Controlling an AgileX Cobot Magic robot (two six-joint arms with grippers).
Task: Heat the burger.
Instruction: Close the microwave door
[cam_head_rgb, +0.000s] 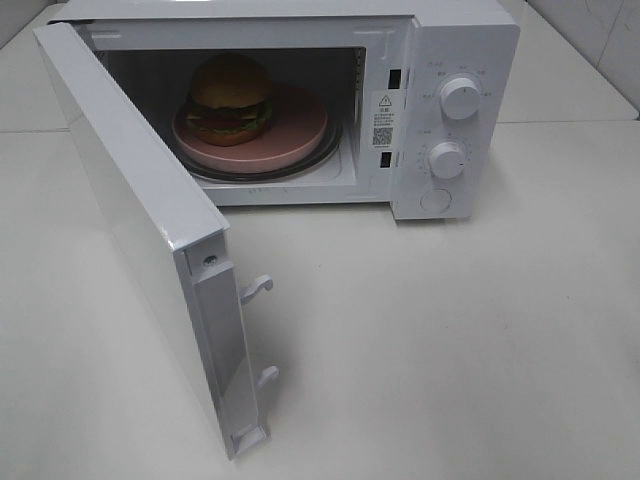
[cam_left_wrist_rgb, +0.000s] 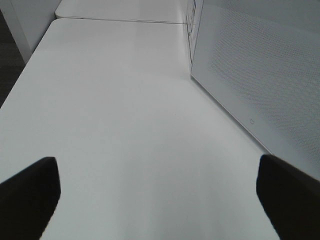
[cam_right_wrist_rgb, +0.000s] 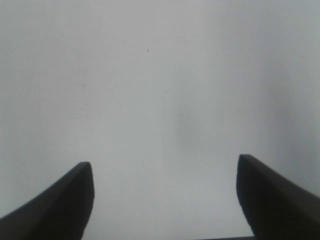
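Surface: white table (cam_head_rgb: 480, 330), matt, with nothing lying on its near half.
Appliance: we find a white microwave (cam_head_rgb: 300, 12) standing toward the far edge of the table, with its door (cam_head_rgb: 120, 200) swung wide open toward the near left corner.
Burger location: the burger (cam_head_rgb: 230, 95) sits upright inside the cavity on a pink plate (cam_head_rgb: 295, 135), off-centre toward the plate's left side.
Controls: upper dial (cam_head_rgb: 460, 98) and lower dial (cam_head_rgb: 447, 160) are on the right-hand panel. We cannot read their settings.
Left gripper (cam_left_wrist_rgb: 157, 167): fingers spread wide with nothing between them, low over the table and beside the door's outer face.
Right gripper (cam_right_wrist_rgb: 164, 165): fingers spread and empty, over bare table.
High view: neither gripper appears in it.
Handling: we judge the burger light and soft. Its stacked layers could slide or squash under a pinch, and the glossy bun looks slippery.
Where to hold: if it must be shifted, we would take the stiff plate rim and not the bun.
Progress: in our judgement the load is in place. The door is not yet closed and the dials not yet turned.
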